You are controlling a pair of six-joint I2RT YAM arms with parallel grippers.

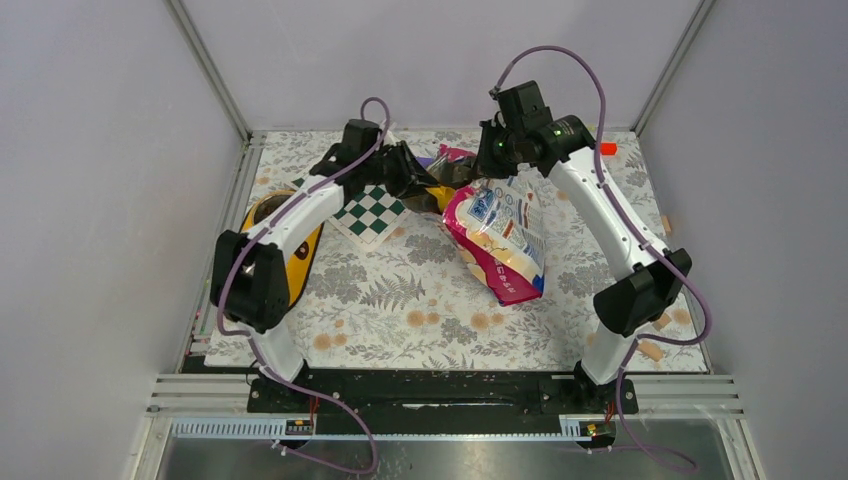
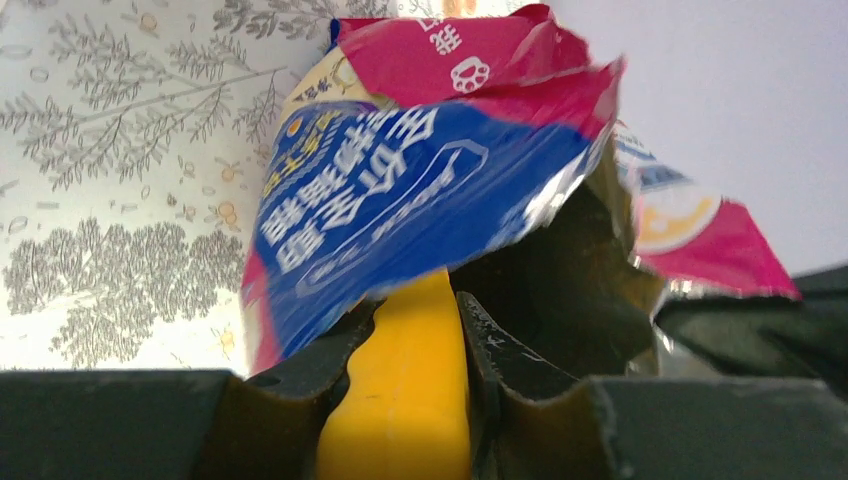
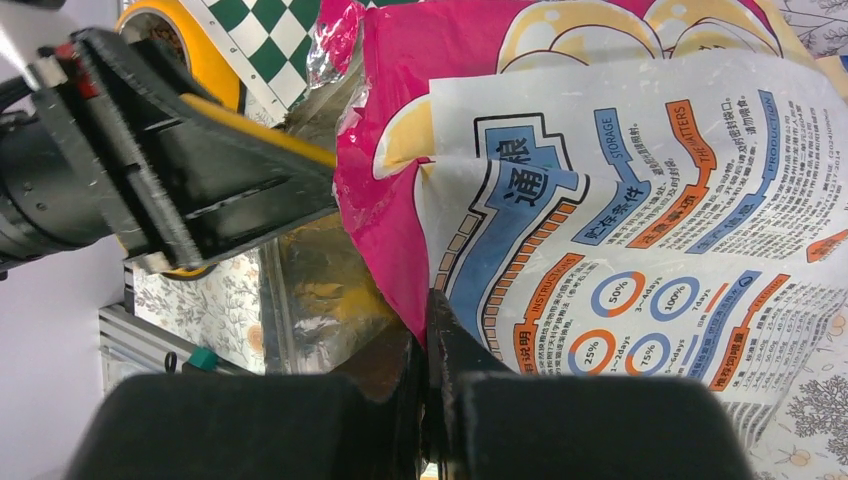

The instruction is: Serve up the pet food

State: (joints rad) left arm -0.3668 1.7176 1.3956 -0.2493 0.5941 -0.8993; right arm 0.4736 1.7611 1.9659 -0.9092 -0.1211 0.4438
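Note:
The pink-and-blue pet food bag (image 1: 500, 235) lies tilted at the table's middle back, with its torn mouth facing left. My right gripper (image 1: 487, 170) (image 3: 432, 320) is shut on the pink edge of that mouth and holds it up. My left gripper (image 1: 415, 182) (image 2: 418, 305) is shut on the handle of the yellow scoop (image 2: 405, 390). The front of the scoop reaches into the dark opening of the bag (image 2: 400, 190) and is hidden there. No kibble shows inside. In the right wrist view the scoop handle (image 3: 260, 130) enters beside the bag (image 3: 620, 200).
The yellow feeder (image 1: 300, 250) sits at the left, half under my left arm, and its rim (image 3: 190, 20) shows in the right wrist view. A green-checked mat (image 1: 372, 215) lies between feeder and bag. A small red object (image 1: 607, 148) lies at the back right.

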